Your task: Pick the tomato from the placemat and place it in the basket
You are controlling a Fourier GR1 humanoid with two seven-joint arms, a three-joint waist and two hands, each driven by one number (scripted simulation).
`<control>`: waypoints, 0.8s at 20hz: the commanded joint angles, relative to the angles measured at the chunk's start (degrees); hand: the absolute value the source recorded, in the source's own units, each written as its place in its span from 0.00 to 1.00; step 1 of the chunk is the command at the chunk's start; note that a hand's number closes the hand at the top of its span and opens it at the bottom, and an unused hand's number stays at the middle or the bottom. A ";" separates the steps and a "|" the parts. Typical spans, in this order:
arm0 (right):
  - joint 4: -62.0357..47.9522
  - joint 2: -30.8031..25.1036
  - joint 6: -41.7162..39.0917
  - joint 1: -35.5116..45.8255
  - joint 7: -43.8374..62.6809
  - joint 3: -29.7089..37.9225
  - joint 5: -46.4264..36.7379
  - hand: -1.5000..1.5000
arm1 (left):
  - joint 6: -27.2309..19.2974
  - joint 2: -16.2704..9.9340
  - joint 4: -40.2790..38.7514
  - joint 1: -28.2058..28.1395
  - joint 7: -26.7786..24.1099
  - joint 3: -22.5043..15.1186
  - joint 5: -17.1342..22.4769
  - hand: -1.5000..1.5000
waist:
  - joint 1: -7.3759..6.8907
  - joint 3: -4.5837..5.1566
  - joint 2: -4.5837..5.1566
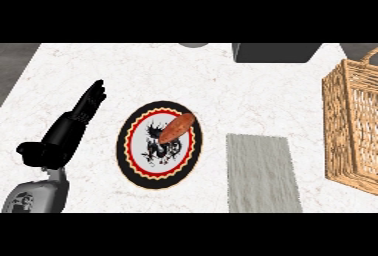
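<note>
At centre frame, the reddish-brown elongated item (178,127) lay on the round black-rimmed placemat (158,177), ungrasped, while the black left hand (74,125) rested beside it, fingers straight; next, I judge, came reaching, then carrying to the wicker basket (353,130) at right.

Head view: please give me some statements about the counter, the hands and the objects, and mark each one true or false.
1. The reddish-brown item lies on the round plate. True.
2. The wicker basket stands at the view's left. False: it stands at the right edge.
3. The left hand is open, fingers straight, beside the plate. True.
4. The grey placemat carries the reddish-brown item. False: nothing lies on it.
5. The right hand grips the basket. False: no right hand shows.
</note>
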State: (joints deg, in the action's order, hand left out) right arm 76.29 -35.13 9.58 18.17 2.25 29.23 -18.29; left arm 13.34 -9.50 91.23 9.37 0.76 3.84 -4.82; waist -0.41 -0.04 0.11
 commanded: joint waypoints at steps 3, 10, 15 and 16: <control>-14.20 0.93 3.41 3.05 -11.93 6.05 5.49 0.00 | -0.02 0.15 3.21 0.33 3.29 -0.51 -0.01 0.50 | -0.11 -0.05 0.00; -16.67 -3.78 1.61 5.55 -14.10 3.88 5.99 0.00 | 1.10 -0.09 1.83 -0.19 1.99 0.33 0.24 0.50 | 0.21 0.02 -0.09; -18.04 -2.58 -0.66 6.83 -18.33 5.78 11.39 0.00 | 3.21 -1.78 -0.51 0.24 -0.55 2.61 2.33 0.50 | 0.28 0.02 -0.13; -18.65 -7.11 -3.05 11.88 -11.49 7.04 12.84 0.00 | 0.72 -0.04 0.92 1.32 1.84 0.76 0.24 0.50 | 0.17 0.02 -0.17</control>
State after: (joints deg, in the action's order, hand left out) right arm 58.37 -39.31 10.16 26.72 -11.66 33.85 -9.86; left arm 14.53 -9.90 90.40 10.42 0.91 5.01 -4.36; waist -0.23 -0.04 0.04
